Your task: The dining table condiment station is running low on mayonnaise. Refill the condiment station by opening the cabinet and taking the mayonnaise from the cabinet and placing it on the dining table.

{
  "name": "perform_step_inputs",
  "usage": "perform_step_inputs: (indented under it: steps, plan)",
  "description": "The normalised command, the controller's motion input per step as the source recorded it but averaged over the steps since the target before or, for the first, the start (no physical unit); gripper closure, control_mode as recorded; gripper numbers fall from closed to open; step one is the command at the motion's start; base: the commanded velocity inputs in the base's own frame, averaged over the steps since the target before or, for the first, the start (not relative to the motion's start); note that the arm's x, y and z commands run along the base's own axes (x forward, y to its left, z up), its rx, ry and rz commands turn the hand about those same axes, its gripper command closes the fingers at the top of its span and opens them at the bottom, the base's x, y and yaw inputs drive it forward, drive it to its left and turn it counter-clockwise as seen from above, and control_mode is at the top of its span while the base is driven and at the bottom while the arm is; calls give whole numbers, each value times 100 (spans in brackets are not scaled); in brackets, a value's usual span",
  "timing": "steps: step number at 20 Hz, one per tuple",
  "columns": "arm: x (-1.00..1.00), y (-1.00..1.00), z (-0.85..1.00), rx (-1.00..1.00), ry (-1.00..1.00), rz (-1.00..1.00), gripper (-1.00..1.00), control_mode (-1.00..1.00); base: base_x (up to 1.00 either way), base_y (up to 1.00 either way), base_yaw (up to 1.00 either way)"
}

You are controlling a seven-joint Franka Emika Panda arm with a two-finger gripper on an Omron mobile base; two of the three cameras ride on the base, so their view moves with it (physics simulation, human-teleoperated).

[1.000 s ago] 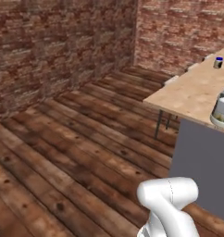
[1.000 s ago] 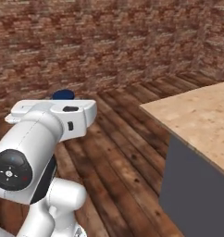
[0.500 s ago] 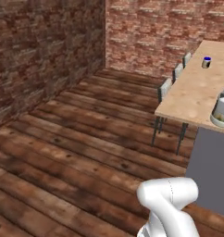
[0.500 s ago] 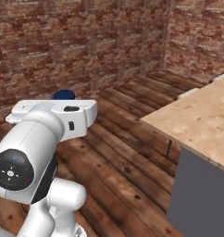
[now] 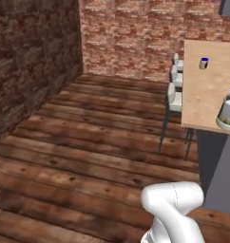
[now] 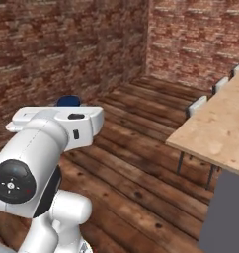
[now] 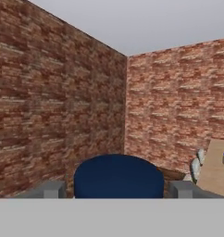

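Hand view: the mayonnaise, a jar seen by its dark navy round lid (image 7: 118, 176), sits between the two grey fingers (image 7: 51, 189) of the gripper (image 7: 117, 190), one finger close at each side, pinching it; jar body hidden. Right base view: same navy lid (image 6: 68, 101) pokes up behind the white arm, above the plank floor (image 6: 141, 163). Left base view: long light wood-grain dining table (image 5: 207, 90) at right, w/ pale-seated stools (image 5: 174, 97) along its edge; small beige jar w/ bright blue lid (image 5: 204, 62) on top; brick walls (image 5: 36, 61) behind.
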Motion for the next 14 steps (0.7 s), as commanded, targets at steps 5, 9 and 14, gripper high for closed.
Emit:
perform_step_inputs:
  steps: [5, 9, 14]
  plan:
    - [0, 0, 0, 0, 0, 0, 100, 100, 100, 100, -38]
    - [0, 0, 0, 0, 0, 0, 100, 100, 100, 100, -38]
    - [0, 0, 0, 0, 0, 0, 100, 100, 100, 100, -37]
